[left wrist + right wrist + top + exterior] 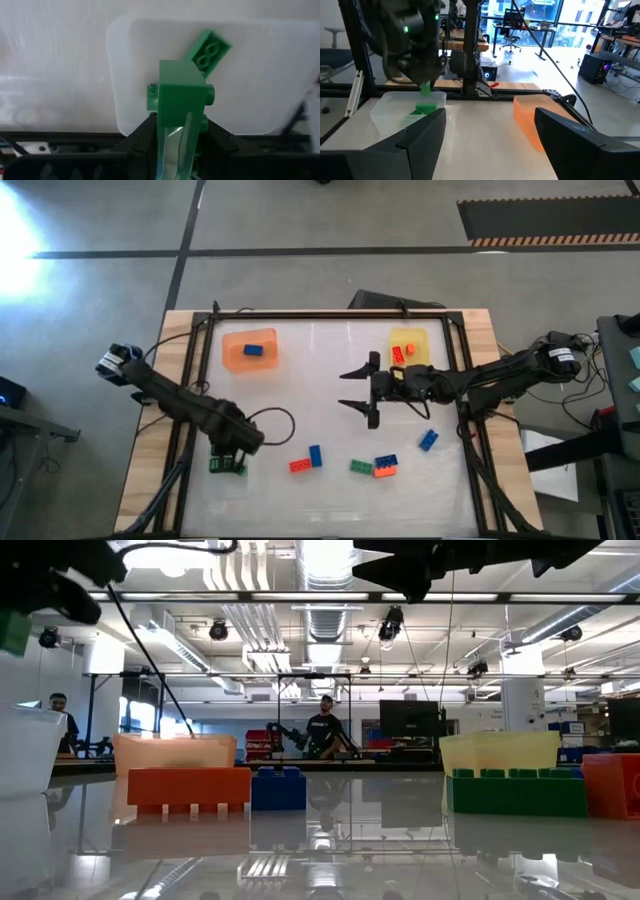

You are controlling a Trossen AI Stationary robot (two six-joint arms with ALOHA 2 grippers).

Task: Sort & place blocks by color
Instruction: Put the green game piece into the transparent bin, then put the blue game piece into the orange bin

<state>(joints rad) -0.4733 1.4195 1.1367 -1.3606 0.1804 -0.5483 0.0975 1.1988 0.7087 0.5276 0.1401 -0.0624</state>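
Observation:
My left gripper [229, 452] hangs over the clear tray [213, 470] at the table's near left and is shut on a green block [182, 97]. A second green block [210, 47] lies flat in that tray. My right gripper [360, 388] is open over the table's middle and holds nothing. Loose on the near part of the table are a red-orange block [299, 466], blue blocks [316, 455] [428, 440], a green block [361, 467] and a blue block beside a red-orange one [386, 466]. The right wrist view shows the held green block [425, 89] above the tray. My left gripper pinches the green block between its two fingers by the block's upper end, coming from above and pointing down. The block is lifted clear above the clear tray [260, 75], its studs [210, 93] facing sideways.
An orange tray [232, 352] at the far left holds a blue block [253, 350]. A yellow tray [425, 340] at the far right holds a red-orange block [399, 352]. A dark frame [330, 314] runs round the table. People stand in the room beyond [325, 730].

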